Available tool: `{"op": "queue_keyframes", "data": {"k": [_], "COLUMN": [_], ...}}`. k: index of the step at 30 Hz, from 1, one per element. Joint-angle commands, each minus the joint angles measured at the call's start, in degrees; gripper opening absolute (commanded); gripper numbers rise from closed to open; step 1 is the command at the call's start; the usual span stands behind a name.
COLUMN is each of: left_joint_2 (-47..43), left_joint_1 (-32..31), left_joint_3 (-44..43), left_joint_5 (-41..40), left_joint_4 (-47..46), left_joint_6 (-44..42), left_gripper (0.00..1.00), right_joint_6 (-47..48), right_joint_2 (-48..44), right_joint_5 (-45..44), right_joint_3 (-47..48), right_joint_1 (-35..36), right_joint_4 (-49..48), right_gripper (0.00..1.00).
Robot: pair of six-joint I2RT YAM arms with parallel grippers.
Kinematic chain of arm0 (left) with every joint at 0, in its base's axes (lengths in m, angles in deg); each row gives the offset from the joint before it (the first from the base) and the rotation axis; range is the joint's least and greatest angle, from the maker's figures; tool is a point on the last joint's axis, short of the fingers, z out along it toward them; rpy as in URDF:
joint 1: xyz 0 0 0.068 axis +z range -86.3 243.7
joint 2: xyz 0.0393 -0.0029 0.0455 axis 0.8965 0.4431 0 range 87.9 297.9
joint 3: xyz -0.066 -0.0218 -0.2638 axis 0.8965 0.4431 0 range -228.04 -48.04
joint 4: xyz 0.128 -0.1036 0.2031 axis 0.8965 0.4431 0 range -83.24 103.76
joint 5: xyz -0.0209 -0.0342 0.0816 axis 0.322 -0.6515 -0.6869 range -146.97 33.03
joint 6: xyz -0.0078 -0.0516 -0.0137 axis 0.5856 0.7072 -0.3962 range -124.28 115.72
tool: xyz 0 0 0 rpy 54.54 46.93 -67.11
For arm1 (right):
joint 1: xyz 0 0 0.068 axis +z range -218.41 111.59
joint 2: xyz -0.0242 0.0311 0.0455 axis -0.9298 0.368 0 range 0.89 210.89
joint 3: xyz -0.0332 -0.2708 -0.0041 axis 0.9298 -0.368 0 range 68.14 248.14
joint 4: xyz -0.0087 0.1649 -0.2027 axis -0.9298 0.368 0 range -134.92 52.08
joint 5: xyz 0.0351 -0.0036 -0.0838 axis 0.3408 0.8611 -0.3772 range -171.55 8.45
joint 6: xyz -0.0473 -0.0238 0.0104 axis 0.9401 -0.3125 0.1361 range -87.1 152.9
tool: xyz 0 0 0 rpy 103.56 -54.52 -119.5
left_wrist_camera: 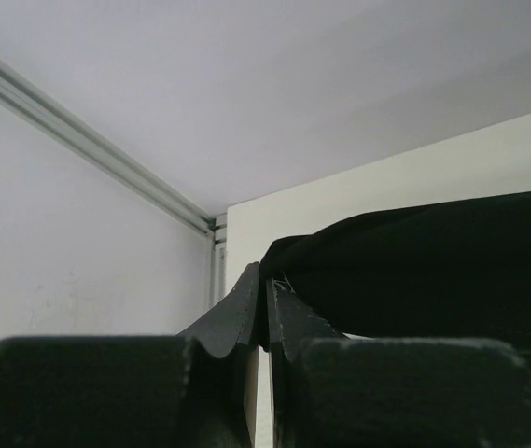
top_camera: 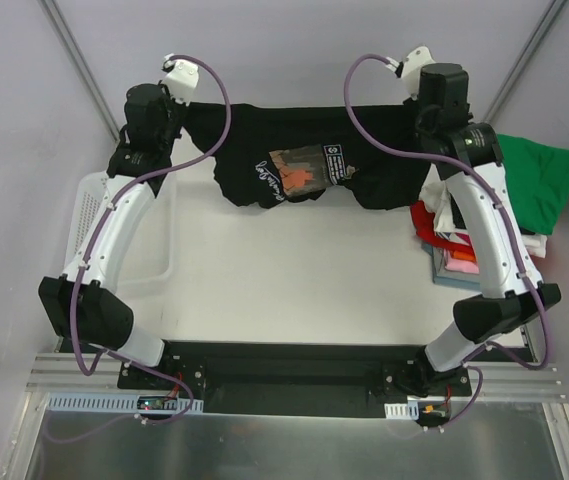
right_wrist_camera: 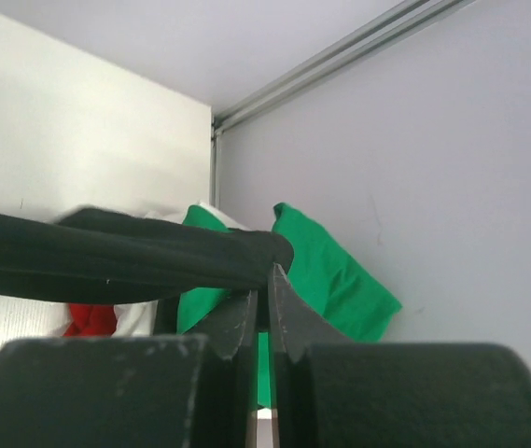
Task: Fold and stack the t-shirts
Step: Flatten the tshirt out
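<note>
Left fingers (left_wrist_camera: pixel 237 313) and right fingers (right_wrist_camera: pixel 237 327) are clamping the black t-shirt (top_camera: pixel 384 150) by thin edges — either pinch risks slipping, dropping it crooked.

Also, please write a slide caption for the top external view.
Left claw and right claw hold the black printed t-shirt stretched over the table.

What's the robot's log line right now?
black t-shirt: stretched between both arms | left fingers: shut on it | right fingers: shut on it | fold: pending

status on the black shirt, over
Left tool, right tool: both shut on black shirt. Shirt stretched between them, top edge nearly straight. Pile right, basket left.
</note>
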Motion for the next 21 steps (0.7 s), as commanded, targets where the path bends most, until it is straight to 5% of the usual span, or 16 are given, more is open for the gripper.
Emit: {"op": "queue_keyframes", "data": {"k": [1,9,21], "left_joint_2": [-4.3,-8.7,-6.6], "left_joint_1": [0.9,-8.6,-9.2], "left_joint_3": [-2.0,-2.3,-14.9], "left_joint_5": [4.6,4.9,-6.9], "left_joint_4": [-1.9,-0.9,-0.3], "left_joint_6": [4.2,-0.3,-2.7], "left_gripper": [0.0,0.0,0.0], "right_joint_6": [1.4,-0.4,0.1], "right_joint_2": [-6.4,-10.1,-13.6], "right_joint_5": [0.4,5.7,1.7], "right_joint_3": [0.1,-2.3,-1.5], "right_joint_1": [0.2,6.7,8.0], "right_joint_4": [-5.1,-7.0,-12.0], "right_gripper": [0.01,0.01,0.01]}}
